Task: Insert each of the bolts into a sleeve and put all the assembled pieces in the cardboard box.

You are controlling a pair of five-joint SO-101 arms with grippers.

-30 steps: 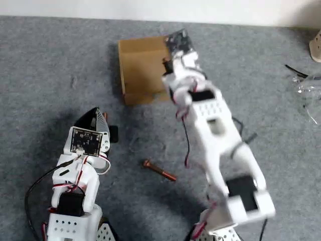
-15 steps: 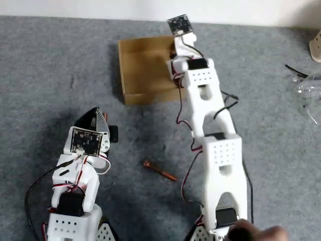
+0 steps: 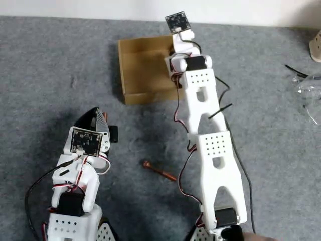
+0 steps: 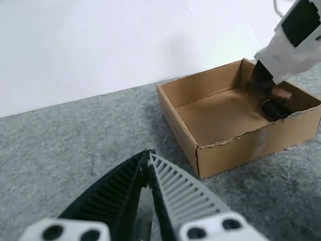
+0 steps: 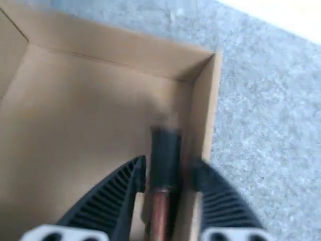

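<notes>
I'm watching the right pincer [image 5: 168,164] hanging stretched out over the cardboard box [image 5: 100,50], jaws apart around the sleeved bolt [image 5: 164,148]. The left pincer [image 4: 149,156] is resting pressed together.

Found no readable text, label, number or sign. Saw plain brown card on the cardboard box [image 3: 143,70] in the upper middle of the high view. Anything printed on the circuit board [image 3: 86,141] at lower left was too small to read.
</notes>
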